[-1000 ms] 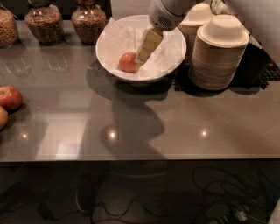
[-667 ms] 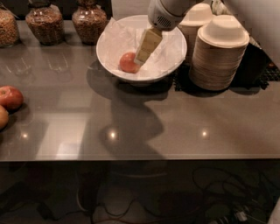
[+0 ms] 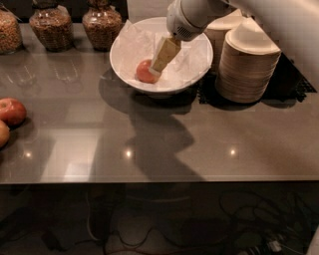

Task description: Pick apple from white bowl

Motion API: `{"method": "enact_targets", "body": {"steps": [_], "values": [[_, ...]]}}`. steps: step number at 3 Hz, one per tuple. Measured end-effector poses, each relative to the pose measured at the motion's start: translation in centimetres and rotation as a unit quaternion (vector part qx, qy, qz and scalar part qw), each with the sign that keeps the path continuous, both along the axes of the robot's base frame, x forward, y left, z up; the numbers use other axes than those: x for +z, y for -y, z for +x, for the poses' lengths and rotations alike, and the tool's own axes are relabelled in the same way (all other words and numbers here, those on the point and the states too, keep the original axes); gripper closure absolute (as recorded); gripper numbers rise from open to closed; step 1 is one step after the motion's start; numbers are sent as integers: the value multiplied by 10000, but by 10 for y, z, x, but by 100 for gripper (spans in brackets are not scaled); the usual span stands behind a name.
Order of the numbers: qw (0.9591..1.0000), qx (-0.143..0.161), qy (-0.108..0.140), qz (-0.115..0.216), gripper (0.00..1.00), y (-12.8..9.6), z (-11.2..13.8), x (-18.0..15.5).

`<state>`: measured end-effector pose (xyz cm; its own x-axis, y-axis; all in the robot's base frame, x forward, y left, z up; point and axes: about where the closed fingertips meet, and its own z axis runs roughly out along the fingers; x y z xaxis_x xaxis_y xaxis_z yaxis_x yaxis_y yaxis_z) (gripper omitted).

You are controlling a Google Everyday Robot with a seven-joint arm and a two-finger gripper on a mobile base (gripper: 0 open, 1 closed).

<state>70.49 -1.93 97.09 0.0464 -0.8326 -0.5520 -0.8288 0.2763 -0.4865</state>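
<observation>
Your white arm (image 3: 199, 15) comes in from the upper right and slants down into the white bowl (image 3: 119, 55); its tan tool (image 3: 155, 69) ends against the apple's (image 3: 143, 72) right side, and you cannot tell whether it is apart or together. The apple, small, round and orange-red, lies on crumpled white paper (image 3: 134, 42) in the wide glossy bowl; the grey tabletop (image 3: 199, 139) shines.

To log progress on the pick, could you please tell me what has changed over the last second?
Only the arm shifted slightly. The gripper remains lowered into the white bowl, its tip beside the apple, which lies where it was. The stacked paper bowls and jars stayed put.
</observation>
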Motion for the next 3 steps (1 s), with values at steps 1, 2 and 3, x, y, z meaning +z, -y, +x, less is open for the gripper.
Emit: {"method": "enact_targets", "body": {"steps": [1,2,3], "values": [[9996,81,193,206,0,-7,13,-3],[9991,115,268,317,7,-14,26,-12],[9995,53,146,289,24,-11,30,-30]]}}
